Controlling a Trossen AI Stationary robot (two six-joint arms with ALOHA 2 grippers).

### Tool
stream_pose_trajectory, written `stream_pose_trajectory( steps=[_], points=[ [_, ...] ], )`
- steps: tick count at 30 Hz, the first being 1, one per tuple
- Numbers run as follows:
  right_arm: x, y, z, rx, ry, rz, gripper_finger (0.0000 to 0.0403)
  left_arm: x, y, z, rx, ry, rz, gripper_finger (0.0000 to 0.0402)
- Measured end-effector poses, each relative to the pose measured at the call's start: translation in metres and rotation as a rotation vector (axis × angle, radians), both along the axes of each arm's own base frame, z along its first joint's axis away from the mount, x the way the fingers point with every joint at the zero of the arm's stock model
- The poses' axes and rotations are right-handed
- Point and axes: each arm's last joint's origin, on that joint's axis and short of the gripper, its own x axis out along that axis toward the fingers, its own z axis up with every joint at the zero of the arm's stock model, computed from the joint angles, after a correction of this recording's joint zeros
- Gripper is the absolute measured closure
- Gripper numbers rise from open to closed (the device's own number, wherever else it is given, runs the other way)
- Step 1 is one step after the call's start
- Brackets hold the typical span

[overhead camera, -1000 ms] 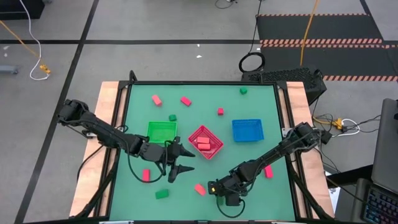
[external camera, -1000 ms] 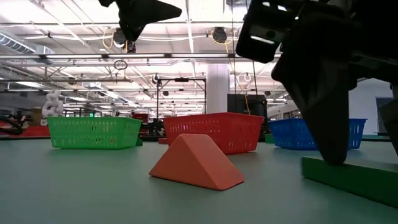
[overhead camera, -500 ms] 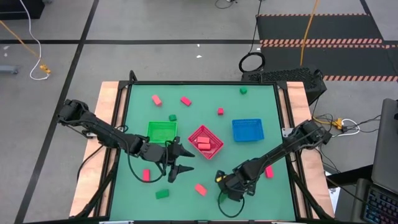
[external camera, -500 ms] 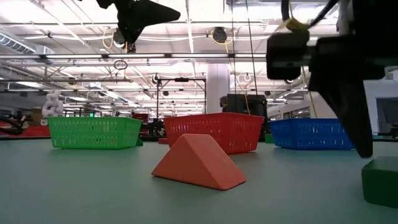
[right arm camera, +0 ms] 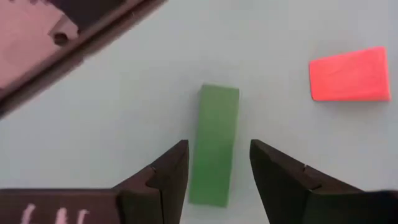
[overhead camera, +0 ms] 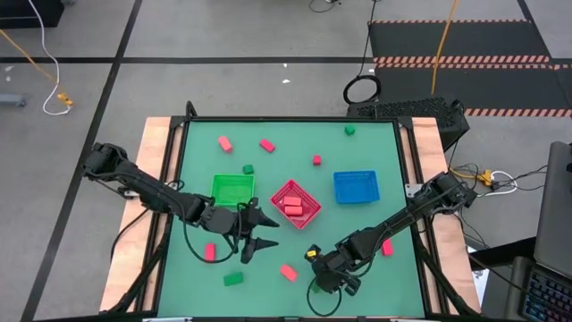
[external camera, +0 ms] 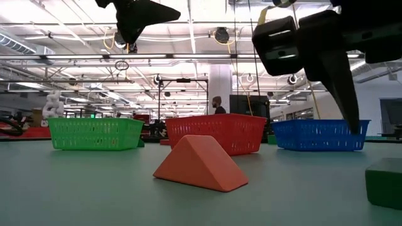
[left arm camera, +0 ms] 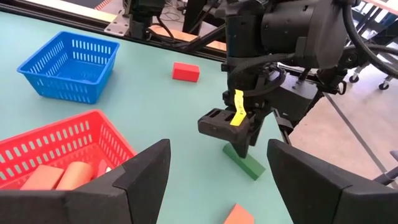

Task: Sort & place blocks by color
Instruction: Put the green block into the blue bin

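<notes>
A dark green bar (right arm camera: 219, 118) lies flat on the table near its near edge. My right gripper (right arm camera: 219, 144) hangs open above the bar, one finger on either side of it and clear of it. In the left wrist view this gripper (left arm camera: 239, 146) hovers just over the bar (left arm camera: 246, 164). My left gripper (overhead camera: 273, 231) waits open above the table in front of the green basket (overhead camera: 232, 189). A salmon wedge block (external camera: 200, 164) lies just left of the bar. Several more red and green blocks lie scattered about.
The red basket (overhead camera: 308, 215) holds salmon blocks, and the blue basket (overhead camera: 356, 187) stands to its right. Loose blocks: green (overhead camera: 232, 279), red (overhead camera: 210, 251), red (overhead camera: 386, 247), green (overhead camera: 248, 169), and several near the far edge. A person stands in the room far behind the table (external camera: 217, 103).
My right gripper has risen from table height beside the green bar and now hangs above it. The bar has turned about on the table: the low view first showed its long side and now shows one end at the right edge.
</notes>
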Motion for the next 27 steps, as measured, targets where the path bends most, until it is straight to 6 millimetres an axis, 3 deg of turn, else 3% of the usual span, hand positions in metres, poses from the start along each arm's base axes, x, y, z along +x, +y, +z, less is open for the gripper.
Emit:
stream_pose_trajectory(
  steps=[5, 14, 18, 24, 27],
  points=[
    [0.0, 0.0, -0.002, 0.017, 0.0, -0.024, 0.0223, 0.0, 0.0, 0.0, -0.003, 0.001, 0.0, 0.0131],
    [-0.01, -0.004, -0.026, 0.025, -0.055, -0.061, 0.0215, -0.001, -0.003, -0.001, -0.003, 0.007, -0.008, 0.0131],
    [-0.011, -0.007, -0.03, -0.009, -0.075, -0.086, 0.0234, -0.001, -0.003, -0.001, -0.003, 0.007, -0.009, 0.0131],
    [-0.018, -0.008, -0.036, 0.01, -0.052, -0.058, 0.0301, -0.002, -0.003, -0.002, 0.002, 0.019, -0.009, 0.0131],
    [-0.02, -0.009, -0.039, 0.015, -0.038, -0.051, 0.0304, -0.002, -0.003, -0.002, 0.004, 0.024, -0.009, 0.0131]
  ],
)
